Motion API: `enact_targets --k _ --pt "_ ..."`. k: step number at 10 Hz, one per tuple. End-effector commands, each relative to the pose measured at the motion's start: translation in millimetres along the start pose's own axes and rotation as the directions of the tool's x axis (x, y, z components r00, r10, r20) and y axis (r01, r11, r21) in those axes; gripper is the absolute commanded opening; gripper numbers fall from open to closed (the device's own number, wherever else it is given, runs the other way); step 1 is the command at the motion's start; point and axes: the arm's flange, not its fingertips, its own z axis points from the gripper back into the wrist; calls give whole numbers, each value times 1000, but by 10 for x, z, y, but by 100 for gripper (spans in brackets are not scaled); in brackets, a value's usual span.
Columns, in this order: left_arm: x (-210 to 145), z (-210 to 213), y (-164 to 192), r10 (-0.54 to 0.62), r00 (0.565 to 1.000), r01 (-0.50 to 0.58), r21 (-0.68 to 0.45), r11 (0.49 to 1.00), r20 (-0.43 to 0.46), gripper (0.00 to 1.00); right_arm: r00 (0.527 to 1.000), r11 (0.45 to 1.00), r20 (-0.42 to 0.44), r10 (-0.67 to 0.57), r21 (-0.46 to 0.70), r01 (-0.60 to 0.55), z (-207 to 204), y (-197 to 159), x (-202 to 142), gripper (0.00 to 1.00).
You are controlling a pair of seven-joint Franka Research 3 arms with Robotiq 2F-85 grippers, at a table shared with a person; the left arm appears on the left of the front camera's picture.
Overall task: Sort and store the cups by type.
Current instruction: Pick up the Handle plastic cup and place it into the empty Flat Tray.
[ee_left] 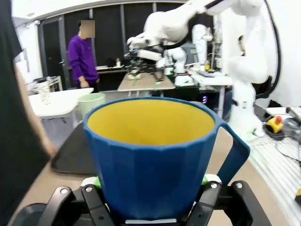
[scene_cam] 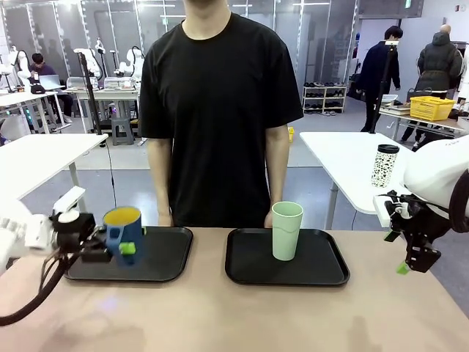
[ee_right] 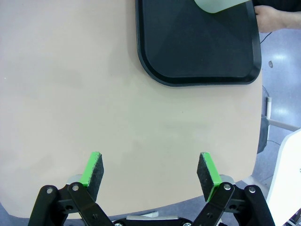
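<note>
Left fingers (ee_left: 148,195) clamped on mug (ee_left: 153,155), handle seen from wrist; right fingers (ee_right: 150,169) wide over tan worktop (ee_right: 70,94); tumbler (scene_cam: 286,230) on tray (scene_cam: 322,275).

mint tumbler (ee_right: 217,4) cut by top edge, blue mug (ee_left: 153,157) hiding claw pads

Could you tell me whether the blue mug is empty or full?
Empty, as far as visible: the left wrist view looks into the blue mug and shows bare yellow walls; its bottom stays hidden.
</note>
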Motion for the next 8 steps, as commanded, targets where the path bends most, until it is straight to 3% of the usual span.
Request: enact_targets --k 1,4,8 --pt "13 -19 604 12 999 -11 28 1000 -38 71 1000 1000 -12 -8 -10 8 -1 17 3 100" --pt "107 70 1101 46 999 -46 7 999 -4 71 1000 1000 -12 -8 -10 8 -1 17 3 100" --pt "84 76 1075 28 999 -27 24 999 -33 71 1000 1000 -12 -8 -10 8 -1 17 3 100"
